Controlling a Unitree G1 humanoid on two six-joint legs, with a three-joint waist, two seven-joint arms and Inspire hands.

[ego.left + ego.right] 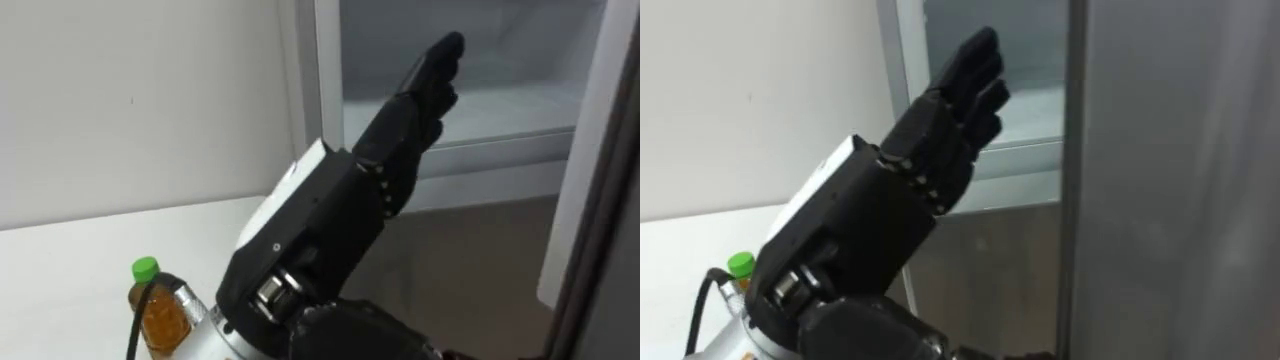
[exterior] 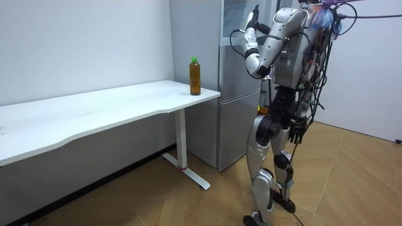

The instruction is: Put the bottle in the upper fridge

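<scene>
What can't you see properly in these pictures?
Bottle: left eye view, bottom cut off by the edge, side hidden by the robot's arm.
Upper fridge inside: left eye view, partly behind the open left hand.
Fridge's right side: right eye view, hidden by the fridge door.

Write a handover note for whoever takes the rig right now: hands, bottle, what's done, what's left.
Left robot hand: open, raised at the upper fridge opening, holding nothing.
Right robot hand: hangs by the hip, open.
Bottle: upright on the white table, at its fridge end.
Done: upper door stands open.
Left: grasp the bottle, set it inside.
</scene>
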